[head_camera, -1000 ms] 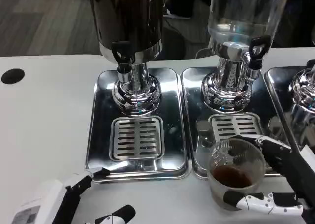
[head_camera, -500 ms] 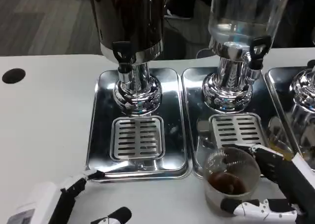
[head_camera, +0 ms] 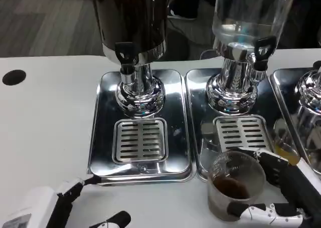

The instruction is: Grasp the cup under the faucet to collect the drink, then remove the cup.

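Note:
A clear plastic cup (head_camera: pixel 234 184) with a little dark brown drink in its bottom stands at the front edge of the middle tray (head_camera: pixel 196 118). My right hand (head_camera: pixel 283 190) grips it from the right, one finger behind the rim and the thumb across the cup's base. The cup is well in front of the clear dispenser's black faucet (head_camera: pixel 262 48) and its drip grille (head_camera: pixel 242 131). My left hand (head_camera: pixel 62 208) lies low at the bottom left, fingers apart, holding nothing. The dark dispenser's faucet (head_camera: pixel 124 53) hangs above the left tray's grille (head_camera: pixel 139 140).
Three steel drip trays stand side by side; the left tray (head_camera: pixel 103 123) carries the dark dispenser, and the right tray (head_camera: pixel 287 95) holds a third dispenser base (head_camera: pixel 311 90). A black hole (head_camera: pixel 13 77) marks the white table at far left.
My right hand has lowered the cup slightly at the middle tray's front edge. The left hand has barely moved.

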You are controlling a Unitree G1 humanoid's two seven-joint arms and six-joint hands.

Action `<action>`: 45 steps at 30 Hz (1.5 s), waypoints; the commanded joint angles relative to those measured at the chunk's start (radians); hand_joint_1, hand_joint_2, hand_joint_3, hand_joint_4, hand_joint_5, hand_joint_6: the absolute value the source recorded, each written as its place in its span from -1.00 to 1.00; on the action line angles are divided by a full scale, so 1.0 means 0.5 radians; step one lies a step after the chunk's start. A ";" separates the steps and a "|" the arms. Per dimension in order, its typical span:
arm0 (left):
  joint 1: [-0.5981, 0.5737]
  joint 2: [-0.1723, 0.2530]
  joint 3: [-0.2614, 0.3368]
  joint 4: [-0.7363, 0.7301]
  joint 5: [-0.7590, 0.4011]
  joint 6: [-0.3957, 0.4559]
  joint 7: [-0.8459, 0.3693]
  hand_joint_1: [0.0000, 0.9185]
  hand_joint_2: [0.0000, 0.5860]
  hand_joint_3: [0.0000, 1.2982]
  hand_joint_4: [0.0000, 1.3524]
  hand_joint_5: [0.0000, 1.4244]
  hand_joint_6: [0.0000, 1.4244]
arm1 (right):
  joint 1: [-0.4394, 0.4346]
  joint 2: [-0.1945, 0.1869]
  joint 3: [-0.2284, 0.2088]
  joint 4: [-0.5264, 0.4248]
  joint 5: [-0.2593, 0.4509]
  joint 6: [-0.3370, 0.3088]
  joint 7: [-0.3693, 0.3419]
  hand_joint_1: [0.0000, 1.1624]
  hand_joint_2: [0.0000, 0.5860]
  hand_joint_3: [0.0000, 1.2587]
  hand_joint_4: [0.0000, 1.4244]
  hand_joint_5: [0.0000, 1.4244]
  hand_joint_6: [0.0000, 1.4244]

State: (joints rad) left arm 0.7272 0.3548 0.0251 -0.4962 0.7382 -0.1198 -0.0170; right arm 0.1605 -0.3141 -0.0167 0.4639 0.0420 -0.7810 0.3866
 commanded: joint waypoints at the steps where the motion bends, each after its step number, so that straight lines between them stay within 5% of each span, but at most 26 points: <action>1: -0.003 -0.005 -0.023 -0.046 0.030 0.046 -0.057 -0.94 -0.66 -0.55 -0.65 -0.57 -0.56 | -0.052 0.002 -0.024 0.106 0.062 -0.117 0.033 0.42 -0.61 -0.33 -0.39 -0.38 -0.55; 18: -0.101 -0.003 -0.077 -0.043 0.041 0.109 -0.120 -0.94 -0.66 -0.55 -0.65 -0.55 -0.56 | -0.071 -0.005 -0.026 0.135 0.057 -0.226 0.067 0.33 -0.63 -0.42 -0.54 -0.47 -0.80; 34: -0.139 0.023 -0.051 -0.013 -0.021 0.105 -0.145 -0.94 -0.67 -0.55 -0.64 -0.55 -0.53 | -0.076 0.007 -0.022 0.082 0.013 -0.216 0.041 0.30 -0.64 -0.45 -0.58 -0.50 -0.81; 45: -0.161 0.062 -0.026 -0.016 -0.067 0.100 -0.158 -0.95 -0.67 -0.55 -0.64 -0.55 -0.53 | -0.110 0.009 -0.001 0.204 -0.155 -0.296 -0.052 0.36 -0.64 -0.38 -0.48 -0.42 -0.73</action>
State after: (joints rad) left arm 0.6493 0.3757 0.0051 -0.5088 0.7120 -0.0709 -0.0828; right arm 0.1273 -0.3154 -0.0225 0.5503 -0.0187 -0.8879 0.3852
